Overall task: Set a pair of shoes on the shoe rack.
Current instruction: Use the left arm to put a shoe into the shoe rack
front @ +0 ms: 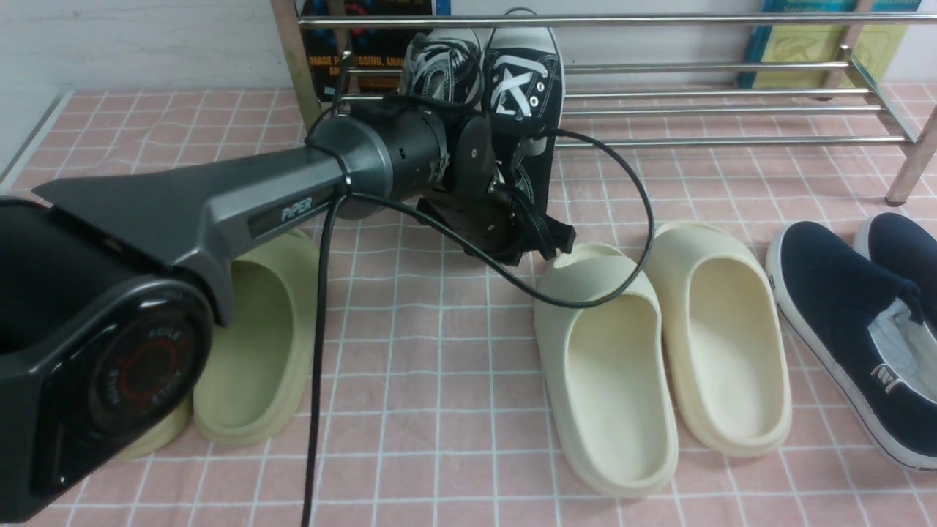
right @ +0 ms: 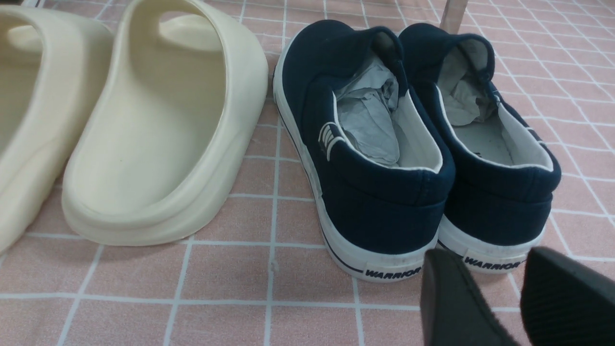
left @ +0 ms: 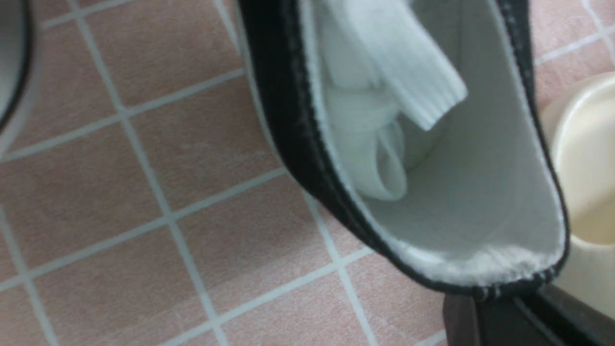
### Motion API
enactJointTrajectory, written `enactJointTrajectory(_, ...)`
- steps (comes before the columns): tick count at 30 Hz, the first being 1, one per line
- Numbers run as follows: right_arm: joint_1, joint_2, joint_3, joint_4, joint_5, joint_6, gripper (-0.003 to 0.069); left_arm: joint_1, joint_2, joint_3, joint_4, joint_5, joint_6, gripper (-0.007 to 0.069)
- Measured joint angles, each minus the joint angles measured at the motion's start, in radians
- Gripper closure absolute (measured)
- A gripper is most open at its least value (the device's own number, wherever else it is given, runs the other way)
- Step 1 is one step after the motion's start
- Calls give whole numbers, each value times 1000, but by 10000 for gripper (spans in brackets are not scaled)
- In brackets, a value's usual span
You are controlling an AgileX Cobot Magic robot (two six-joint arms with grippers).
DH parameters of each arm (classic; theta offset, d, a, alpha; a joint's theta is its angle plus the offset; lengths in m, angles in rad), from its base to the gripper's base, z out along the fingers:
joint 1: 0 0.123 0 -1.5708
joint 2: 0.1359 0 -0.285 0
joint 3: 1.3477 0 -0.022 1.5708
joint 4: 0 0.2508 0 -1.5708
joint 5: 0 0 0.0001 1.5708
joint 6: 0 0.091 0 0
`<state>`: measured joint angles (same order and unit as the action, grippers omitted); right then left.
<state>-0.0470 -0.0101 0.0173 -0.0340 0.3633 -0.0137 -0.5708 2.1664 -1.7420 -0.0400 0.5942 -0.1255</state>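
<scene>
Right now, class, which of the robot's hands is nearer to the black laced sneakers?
Left. The left hand grips one of the black sneakers at its heel; the right hand sits open by the navy slip-ons, far from that pair.

The left pincer [front: 531, 219] sits at the heel of the right sneaker [front: 523, 80], whose toe lies ahead of it, over the bars of the rack [front: 732, 110]. The left sneaker [front: 439, 66] lies just left of that one, also over the bars. The rack runs far off to the pincer's right. Just right of the pincer, slightly behind it, the right slippers [front: 607, 380] stand on the floor [front: 439, 366]. The slip-ons [front: 842, 315] stand farther right. The left slippers [front: 256, 337] lie behind and left of the pincer, partly under the arm [front: 256, 197].
</scene>
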Motion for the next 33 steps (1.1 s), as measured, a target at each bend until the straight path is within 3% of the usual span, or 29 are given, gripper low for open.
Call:
enactJointTrajectory(10, 0, 0, 0, -1, 0, 0, 421, -5, -2, -175, 61, 92, -68, 620)
enactJointTrajectory(16, 0, 0, 0, -1, 0, 0, 421, -4, -1, -221, 136, -6, -84, 619)
enactJointTrajectory(20, 0, 0, 0, -1, 0, 0, 421, 19, -1, -224, 146, -62, -165, 617)
enactJointTrajectory(33, 0, 0, 0, 1, 0, 0, 421, 55, 15, -230, 168, -49, -189, 617)
